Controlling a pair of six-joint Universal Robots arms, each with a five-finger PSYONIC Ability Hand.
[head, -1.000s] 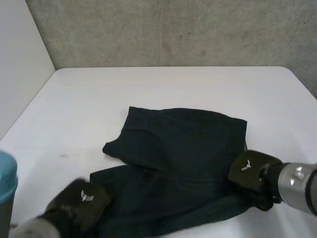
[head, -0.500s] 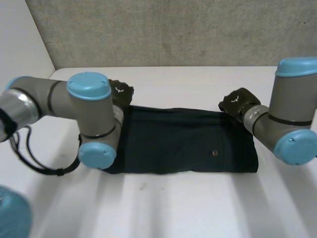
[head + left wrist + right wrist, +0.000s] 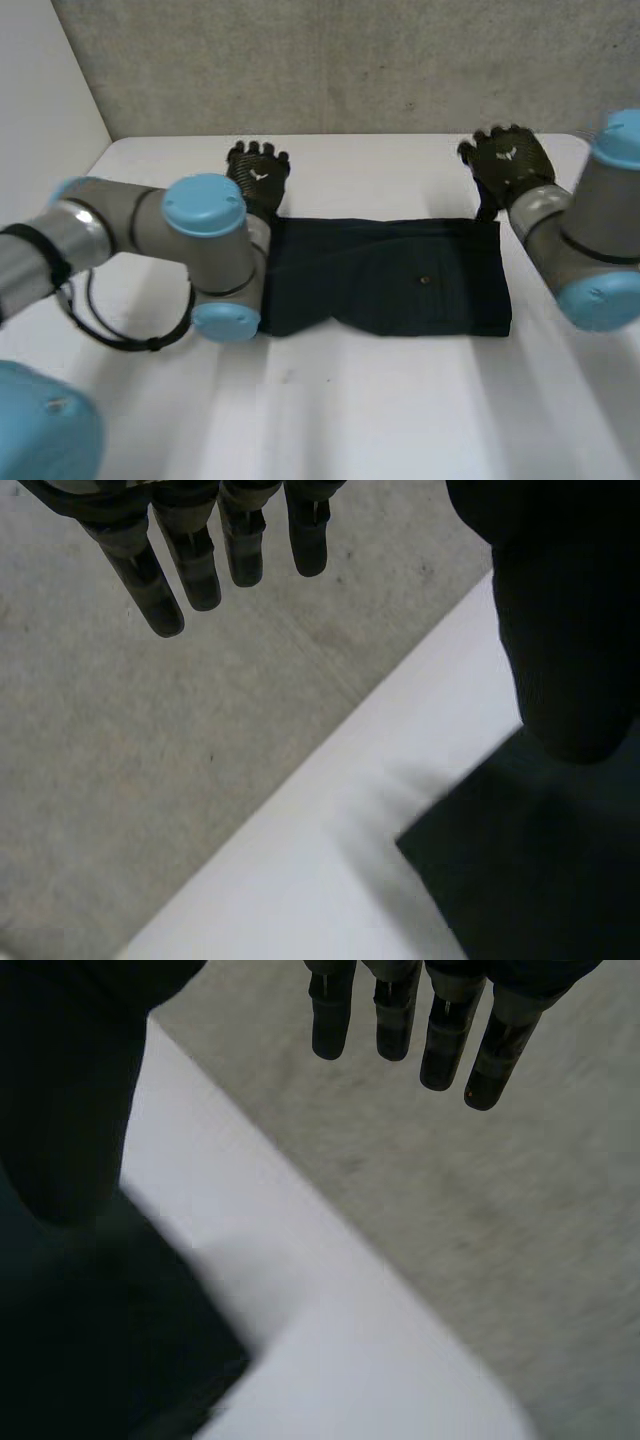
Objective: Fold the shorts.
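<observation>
Dark cloth: dark green-black fabric shorts (image 3: 390, 280), already folded into one flat wide band, lying on the white bench (image 3: 400, 410); small round button (image 3: 424, 281) faces up near the band's middle.
Left hand: black left hand (image 3: 258, 176) just past the shorts' far left corner, lifted off the cloth; fingers (image 3: 190, 570) straight and spread, holding nothing.
Right hand: black right hand (image 3: 510, 160) just past the shorts' far right corner, also off the cloth; fingers (image 3: 440, 1030) straight, slightly apart, empty.
Step in hand: looks like the lengthwise fold is laid and both hands are free; a cross fold, one end over the other, is likely what's left.
Doing it well: take one short end at both its corners, pinch through all layers so the lower one doesn't stay behind, lift low, carry across and match edge to edge with the other end, then press flat.
Watch: near edge of the shorts looks a bit wavy toward the left end; smooth it first or the stack ends up crooked.
</observation>
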